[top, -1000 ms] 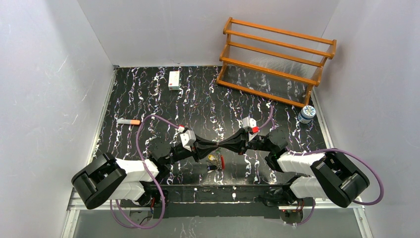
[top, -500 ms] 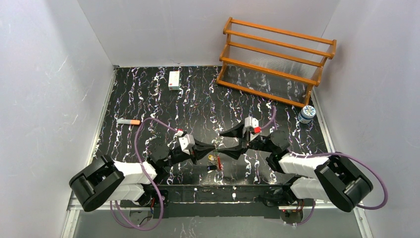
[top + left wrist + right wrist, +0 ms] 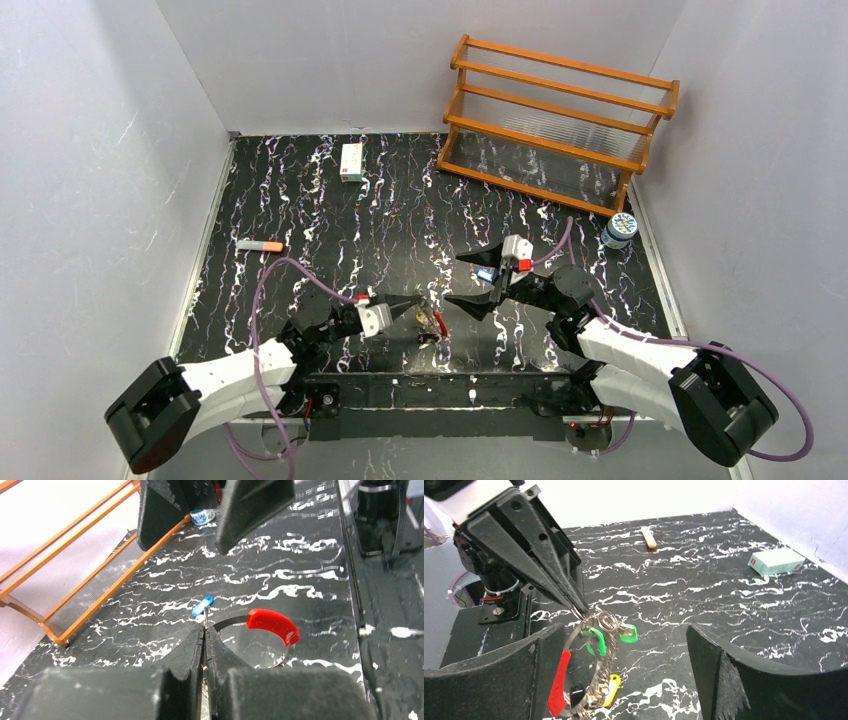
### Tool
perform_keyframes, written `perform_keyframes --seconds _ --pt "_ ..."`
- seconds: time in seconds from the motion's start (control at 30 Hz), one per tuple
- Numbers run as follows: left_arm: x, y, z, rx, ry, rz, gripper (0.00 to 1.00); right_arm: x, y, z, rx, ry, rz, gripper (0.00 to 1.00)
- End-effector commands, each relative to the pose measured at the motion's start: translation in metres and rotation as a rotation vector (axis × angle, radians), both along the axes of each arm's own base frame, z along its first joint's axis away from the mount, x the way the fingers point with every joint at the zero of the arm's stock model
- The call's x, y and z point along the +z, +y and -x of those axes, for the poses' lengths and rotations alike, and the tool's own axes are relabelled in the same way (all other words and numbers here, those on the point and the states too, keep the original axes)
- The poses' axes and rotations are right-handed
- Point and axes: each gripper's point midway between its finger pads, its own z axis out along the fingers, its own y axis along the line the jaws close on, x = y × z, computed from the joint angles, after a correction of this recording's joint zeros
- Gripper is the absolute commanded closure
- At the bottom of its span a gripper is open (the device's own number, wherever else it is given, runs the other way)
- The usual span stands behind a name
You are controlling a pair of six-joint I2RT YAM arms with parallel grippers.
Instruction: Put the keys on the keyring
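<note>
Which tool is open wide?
The right tool, its fingers spread far apart. The left tool is pinched shut on the keyring.

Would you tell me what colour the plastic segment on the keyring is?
The plastic segment is red, clearest in the left wrist view.

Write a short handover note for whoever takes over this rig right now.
Left claw: shut on the keyring.
Right claw: open, holding nothing, just beyond the ring.
Done: a green tag lies among the ring's cluster; whether it is threaded on cannot be told.
To do: work the blue key onto the ring, then check the green one.
</note>
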Motion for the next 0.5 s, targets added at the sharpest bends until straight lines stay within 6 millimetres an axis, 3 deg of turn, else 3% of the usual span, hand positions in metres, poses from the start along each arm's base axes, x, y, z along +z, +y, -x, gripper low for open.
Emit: perform_keyframes --seconds 0.0,0.2,0.47 --pt "-0.01 0.003 0.001 -0.029 -0.164 -0.157 1.0 0.009 0.0 -0.012 -0.049 -0.008 -0.002 0.01" --pt "-0.016 0.006 -0.005 -0.005 -0.118 -0.239 1.0 0.006 0.002 -0.017 -0.063 0.04 0.0 0.01" --pt "-0.033 -0.003 -0.027 0.13 0.298 -0.288 1.0 0.001 -0.001 -0.05 -0.2 0.272 0.015 0.01"
